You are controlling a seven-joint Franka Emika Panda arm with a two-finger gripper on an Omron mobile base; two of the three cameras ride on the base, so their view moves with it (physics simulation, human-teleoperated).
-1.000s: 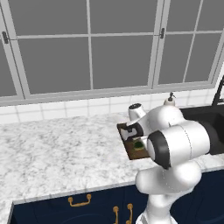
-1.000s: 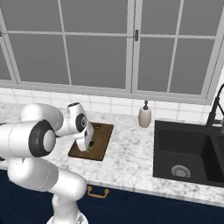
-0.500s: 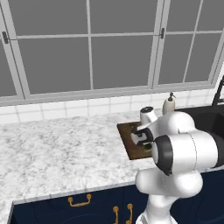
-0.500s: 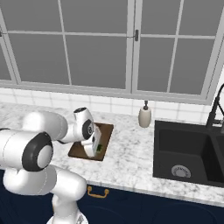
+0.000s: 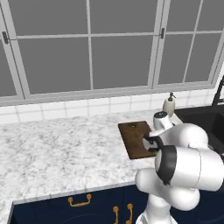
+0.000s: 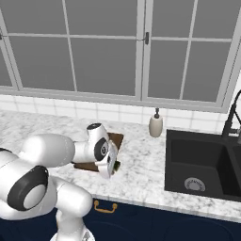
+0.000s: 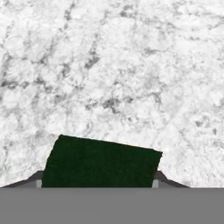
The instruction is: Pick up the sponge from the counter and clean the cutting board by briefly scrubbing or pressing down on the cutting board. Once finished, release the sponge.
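Sponge (image 7: pixel 100 162) sits at the lower centre of the hand view, clamped between the gripper (image 7: pixel 97 183) fingertips, over bare counter (image 7: pixel 113 65) (board off-frame). Next: carry further right, away from cutting board (image 5: pixel 136 138), release on counter.

The cutting board (image 5: pixel 136 139) lies on the counter (image 5: pixel 57 144) below the window (image 5: pixel 87 43), with the soap bottle (image 6: pixel 156 125) behind it toward the sink (image 6: pixel 202 162) on its right, and the sponge (image 7: pixel 98 162) sits over the counter just past the board's right edge.
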